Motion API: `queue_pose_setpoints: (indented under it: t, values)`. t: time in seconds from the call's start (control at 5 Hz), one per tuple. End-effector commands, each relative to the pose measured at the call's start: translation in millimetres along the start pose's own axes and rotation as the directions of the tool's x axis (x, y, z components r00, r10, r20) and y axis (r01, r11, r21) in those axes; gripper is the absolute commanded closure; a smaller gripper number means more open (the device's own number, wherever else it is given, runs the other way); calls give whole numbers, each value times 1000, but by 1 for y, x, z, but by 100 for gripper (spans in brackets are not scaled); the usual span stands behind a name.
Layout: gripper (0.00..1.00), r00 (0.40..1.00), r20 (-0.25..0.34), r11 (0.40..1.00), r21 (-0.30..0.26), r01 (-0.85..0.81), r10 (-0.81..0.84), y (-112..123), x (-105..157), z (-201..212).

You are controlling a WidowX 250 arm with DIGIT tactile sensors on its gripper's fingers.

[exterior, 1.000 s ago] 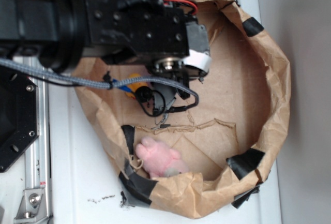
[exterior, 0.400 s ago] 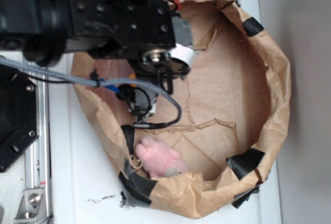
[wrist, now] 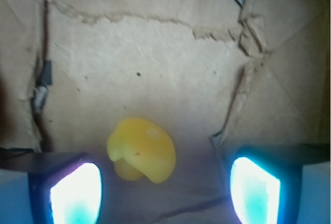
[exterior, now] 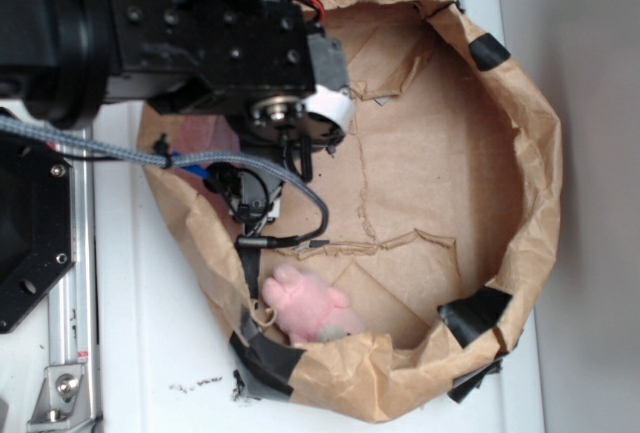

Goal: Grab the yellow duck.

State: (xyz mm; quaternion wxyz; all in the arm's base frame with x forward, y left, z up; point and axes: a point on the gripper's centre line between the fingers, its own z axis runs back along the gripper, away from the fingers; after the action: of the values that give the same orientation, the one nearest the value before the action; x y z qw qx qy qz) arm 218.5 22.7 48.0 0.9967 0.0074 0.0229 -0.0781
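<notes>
Yellow and glossy, the duck (wrist: 141, 150) lies on the brown paper floor, between the gripper's (wrist: 164, 188) two pads but nearer the left pad (wrist: 75, 193), at about seven o'clock in the wrist view. The right pad (wrist: 254, 190) stands well apart from it, so the jaws are wide open and empty. In the exterior view the arm (exterior: 160, 33) covers the duck entirely; the gripper reaches down near the paper bag's (exterior: 530, 203) nine o'clock wall, with the pink plush (exterior: 308, 305) at about seven o'clock inside the bag, apart from it.

To do this step well, I would shift the gripper slightly toward the left pad's side so the duck sits midway, then lower until both pads flank its rounded body, and close slowly. Its slick, curved surface may squirt out if pinched off-centre or too high.
</notes>
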Motion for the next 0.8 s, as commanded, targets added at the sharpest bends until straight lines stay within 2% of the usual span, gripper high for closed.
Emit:
queue_pose_setpoints:
  t: [0.0,0.2,0.4,0.6]
  values:
    - [0,999,15,999,-37,36,-36,-10,1,-5]
    - [0,999,28,999,-24,43,-43,-13,10,-19]
    - [0,999,17,999,-23,35,-34,-11,15,-30]
    - [100,999,22,999,-19,28,-27,-11,16,-31]
